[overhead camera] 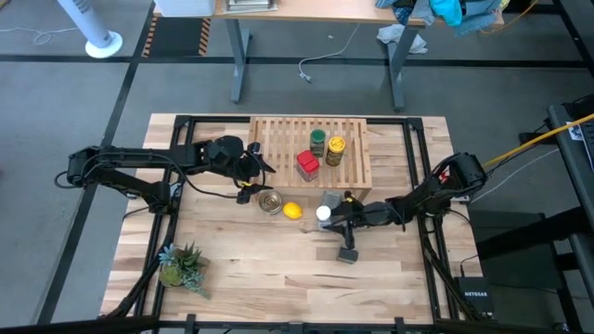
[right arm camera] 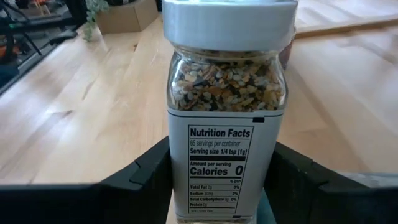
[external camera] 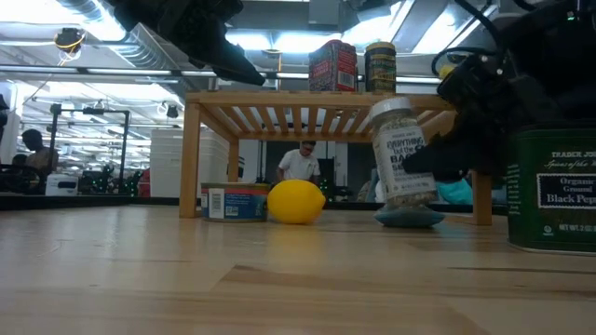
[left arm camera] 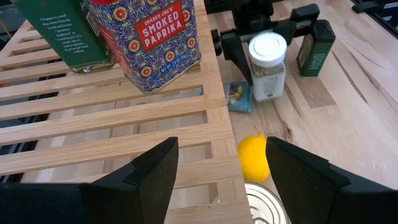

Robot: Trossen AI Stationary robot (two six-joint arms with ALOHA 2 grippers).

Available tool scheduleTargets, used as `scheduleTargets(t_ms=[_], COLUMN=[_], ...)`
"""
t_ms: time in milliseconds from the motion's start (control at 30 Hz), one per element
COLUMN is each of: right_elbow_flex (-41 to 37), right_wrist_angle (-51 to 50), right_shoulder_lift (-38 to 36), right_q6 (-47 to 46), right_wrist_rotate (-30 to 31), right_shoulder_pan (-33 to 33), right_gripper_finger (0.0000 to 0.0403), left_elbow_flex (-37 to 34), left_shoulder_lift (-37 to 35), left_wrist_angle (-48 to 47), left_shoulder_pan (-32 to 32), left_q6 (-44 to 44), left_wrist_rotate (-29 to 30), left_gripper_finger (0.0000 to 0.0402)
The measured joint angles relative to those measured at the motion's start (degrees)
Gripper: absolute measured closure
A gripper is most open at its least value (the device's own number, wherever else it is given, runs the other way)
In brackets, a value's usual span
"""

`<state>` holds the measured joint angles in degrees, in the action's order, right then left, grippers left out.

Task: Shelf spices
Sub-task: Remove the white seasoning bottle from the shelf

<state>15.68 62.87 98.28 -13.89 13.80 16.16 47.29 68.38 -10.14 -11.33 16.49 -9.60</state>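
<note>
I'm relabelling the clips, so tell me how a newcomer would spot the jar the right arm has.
Start at the light-wood shelf, then look just off its front right corner, where the right gripper is shut on the white-lidded jar. Its white lid and speckled seed mix set it apart from the dark green tin nearby.

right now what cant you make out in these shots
- Low view: whether the white-lidded jar is lifted off the flat blue packet or resting on it; the right gripper hides part of the jar.
- Right wrist view: the jar fills the middle of the frame and hides what is behind it.
- Left wrist view: the green-lidded jar is cut off by the top edge.
- High view: labels are too small to read.
- The left gripper hangs open over the shelf.
</note>
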Motion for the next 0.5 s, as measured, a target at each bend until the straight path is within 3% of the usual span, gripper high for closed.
scheduleTargets(t_ms=[333, 500], right_elbow_flex=[1.94, 1.94], right_wrist_angle=[2.25, 2.74], right_shoulder_lift=[4.87, 5.0], right_q6=[0.03, 0.02], right_wrist_rotate=[-0.94, -0.96], right_shoulder_pan=[0.0, 0.0], right_gripper_finger=[0.0198, 0.0169], left_elbow_flex=[0.0, 0.0], left_shoulder_lift=[0.0, 0.0], left_wrist_angle=[-0.03, -0.03], left_shoulder_pan=[-0.02, -0.01], left_q6=[-0.01, -0.01], left_wrist_rotate=[0.0, 0.01], left_gripper_finger=[0.0164, 0.0164])
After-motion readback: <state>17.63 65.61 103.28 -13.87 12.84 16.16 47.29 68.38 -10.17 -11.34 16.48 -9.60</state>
